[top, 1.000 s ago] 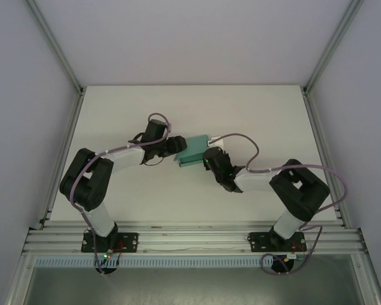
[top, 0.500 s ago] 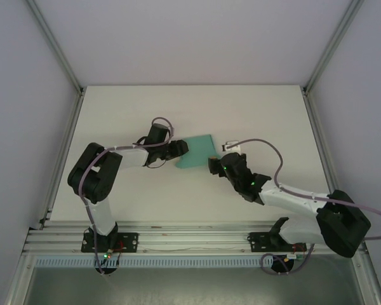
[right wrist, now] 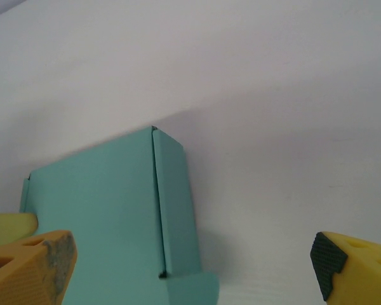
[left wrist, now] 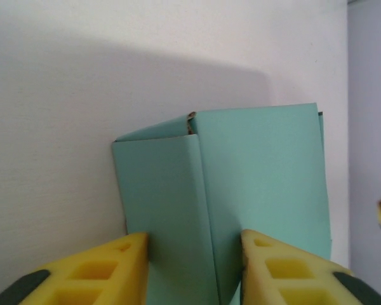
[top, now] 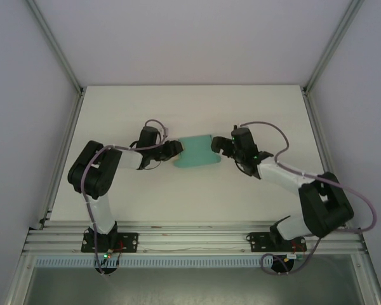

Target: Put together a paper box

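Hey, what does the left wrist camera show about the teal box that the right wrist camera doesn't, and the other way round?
Left wrist view: the left gripper has its yellow fingers closing on both sides of a folded corner of the paper box, with a crease running between two panels. Right wrist view: the right gripper is wide open, with the box close to one finger and far from the other, and a rounded tab sticks out at the box's near end. Both: the same teal card, partly folded, against the white table.
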`<action>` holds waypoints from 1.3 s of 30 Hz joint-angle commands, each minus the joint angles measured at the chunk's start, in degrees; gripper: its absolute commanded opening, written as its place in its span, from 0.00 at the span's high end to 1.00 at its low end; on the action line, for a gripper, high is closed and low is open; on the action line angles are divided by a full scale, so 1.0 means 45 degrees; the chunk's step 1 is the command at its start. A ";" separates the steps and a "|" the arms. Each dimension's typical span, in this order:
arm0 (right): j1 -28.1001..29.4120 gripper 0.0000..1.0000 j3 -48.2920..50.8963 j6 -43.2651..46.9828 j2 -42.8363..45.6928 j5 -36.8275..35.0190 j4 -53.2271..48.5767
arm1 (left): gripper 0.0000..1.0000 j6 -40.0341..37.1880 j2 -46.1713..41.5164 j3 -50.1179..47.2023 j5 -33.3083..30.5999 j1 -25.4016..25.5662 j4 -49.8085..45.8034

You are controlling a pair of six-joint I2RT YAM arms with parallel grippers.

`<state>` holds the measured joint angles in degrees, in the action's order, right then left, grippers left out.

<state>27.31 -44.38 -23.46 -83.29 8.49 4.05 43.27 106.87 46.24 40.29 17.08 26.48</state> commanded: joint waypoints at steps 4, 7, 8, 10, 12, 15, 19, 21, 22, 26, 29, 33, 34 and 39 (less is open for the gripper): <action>-0.0546 0.03 -0.1411 -0.0906 -0.1983 0.3264 -0.0043 | 0.68 0.0252 0.0470 -0.0866 0.0515 -0.0437 0.0543; -0.0580 0.00 -0.1808 -0.0994 -0.2690 0.4105 0.0237 | 0.70 0.0304 0.0471 -0.1102 0.0637 -0.0628 0.0811; -0.0589 0.00 -0.1968 -0.1026 -0.2895 0.4340 0.0148 | 0.70 0.0344 0.0470 -0.1198 0.0719 -0.0692 0.0971; -0.0629 0.00 -0.2235 -0.1169 -0.3221 0.4813 -0.0012 | 0.70 0.0416 0.0838 -0.1396 0.1102 -0.0843 0.1414; -0.0632 0.00 -0.2284 -0.1239 -0.3429 0.5495 0.0212 | 0.70 0.0611 0.0880 -0.1701 0.1344 -0.0961 0.2035; -0.0629 0.00 -0.2334 -0.1515 -0.3785 0.6555 0.0755 | 0.71 0.0728 0.0902 -0.1989 0.1546 -0.1061 0.2591; -0.0653 0.02 -0.2623 -0.1938 -0.4460 0.7732 0.1190 | 0.71 0.0465 0.0847 -0.1976 0.1510 -0.1169 0.2332; -0.0667 0.05 -0.2674 -0.2131 -0.4740 0.8375 0.1589 | 0.71 0.0470 0.0803 -0.2092 0.1523 -0.1240 0.2483; -0.0681 0.10 -0.2658 -0.2301 -0.4852 0.8681 0.1929 | 0.71 0.0457 0.0802 -0.2091 0.1516 -0.1242 0.2514; -0.0729 0.34 -0.2477 -0.3283 -0.5047 0.9620 0.3601 | 0.70 0.0415 0.0824 -0.1963 0.1739 -0.1239 0.2816; -0.0811 0.43 -0.2367 -0.3719 -0.4829 0.9787 0.4044 | 0.66 0.0586 0.0741 -0.1821 0.1885 -0.1269 0.3664; -0.0830 0.47 -0.2102 -0.3829 -0.4246 0.9723 0.3989 | 0.54 0.1040 0.0625 -0.1336 0.2501 -0.1257 0.5061; -0.0833 0.48 -0.2034 -0.3848 -0.4017 0.9642 0.3846 | 0.49 0.0947 0.0626 -0.1068 0.2649 -0.1261 0.4955; -0.0892 0.49 -0.1772 -0.3795 -0.2712 0.8552 0.2400 | 0.01 -0.1013 -0.1399 -0.0513 0.2410 -0.1164 0.3475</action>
<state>23.77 -52.60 -39.77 -100.36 49.71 17.26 45.23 106.61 41.45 50.61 11.53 43.44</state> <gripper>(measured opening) 0.506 0.883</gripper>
